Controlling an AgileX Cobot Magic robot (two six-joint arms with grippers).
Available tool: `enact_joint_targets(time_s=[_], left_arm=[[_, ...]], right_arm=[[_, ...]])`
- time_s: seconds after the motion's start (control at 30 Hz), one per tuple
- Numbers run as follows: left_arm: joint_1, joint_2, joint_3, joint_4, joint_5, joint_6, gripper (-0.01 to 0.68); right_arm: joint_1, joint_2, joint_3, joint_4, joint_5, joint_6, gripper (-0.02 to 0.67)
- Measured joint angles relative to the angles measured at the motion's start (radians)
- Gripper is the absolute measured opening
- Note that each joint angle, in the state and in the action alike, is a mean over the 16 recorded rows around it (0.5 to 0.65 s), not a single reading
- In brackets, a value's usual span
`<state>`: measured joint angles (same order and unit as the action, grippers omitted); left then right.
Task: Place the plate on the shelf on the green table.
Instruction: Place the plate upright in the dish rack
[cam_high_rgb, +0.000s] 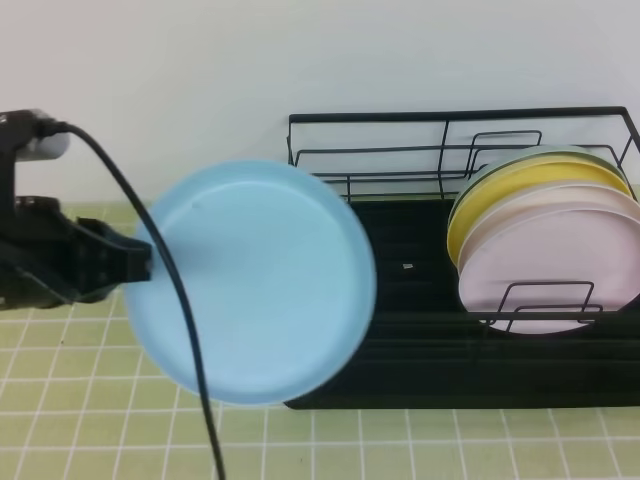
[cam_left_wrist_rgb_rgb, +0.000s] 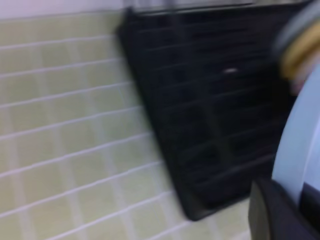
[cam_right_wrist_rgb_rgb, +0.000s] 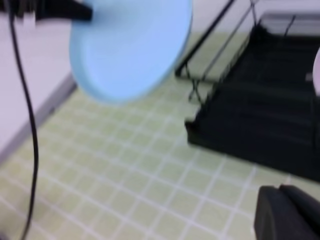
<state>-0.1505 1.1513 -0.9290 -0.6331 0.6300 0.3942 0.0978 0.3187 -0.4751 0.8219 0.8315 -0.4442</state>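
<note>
Three views on my screen, and each tells me something different. From the high camera I see the left gripper (cam_high_rgb: 135, 262) clamped on the left rim of the light blue plate (cam_high_rgb: 262, 282), which hangs tilted in the air above the green table (cam_high_rgb: 90, 400), its right edge overlapping the front left corner of the shelf (cam_high_rgb: 420, 330). That same view shows me the right end of the rack, where a yellow plate (cam_high_rgb: 520, 190) and a pale pink plate (cam_high_rgb: 560, 260) lean in the dividers. A black cable (cam_high_rgb: 170, 290) crosses in front of the blue plate and cuts my sight of it. My left wrist camera, blurred, gives the plate's edge (cam_left_wrist_rgb_rgb: 300, 145) at the right, above the dark finger, with the rack's black tray base (cam_left_wrist_rgb_rgb: 210, 115) beyond. My right wrist camera looks from the other side: plate (cam_right_wrist_rgb_rgb: 131, 45) held aloft, rack (cam_right_wrist_rgb_rgb: 265, 110) to its right, and the right gripper (cam_right_wrist_rgb_rgb: 287, 212) low in the corner, jaws together, holding nothing.
</note>
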Motion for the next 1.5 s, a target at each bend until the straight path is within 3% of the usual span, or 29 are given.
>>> enact_joint_targets(time_s=[0.27,0.7,0.87,1.03,1.27,1.5], left_arm=[[-0.162,-0.042,0.000,-0.088,0.003,0.042,0.000],[-0.342,-0.061,0.000,-0.151,-0.017,0.057,0.000],[-0.372,-0.062,0.000,-0.176,-0.028,0.071,0.000],[-0.386,-0.062,0.000,-0.209,-0.035,0.101,0.000],[-0.388,-0.062,0.000,-0.315,-0.023,0.207,0.022],[-0.387,-0.062,0.000,-0.441,0.004,0.309,0.206]], right_arm=[[0.000,0.125,-0.027,0.181,-0.054,-0.112,0.043],[0.000,0.364,-0.161,0.340,-0.027,-0.242,0.389],[0.000,0.438,-0.185,0.383,0.022,-0.283,0.449],[0.000,0.511,-0.190,0.433,0.072,-0.325,0.402],[0.000,0.608,-0.190,0.503,0.154,-0.418,0.207],[0.000,0.671,-0.196,0.540,0.173,-0.544,0.030]])
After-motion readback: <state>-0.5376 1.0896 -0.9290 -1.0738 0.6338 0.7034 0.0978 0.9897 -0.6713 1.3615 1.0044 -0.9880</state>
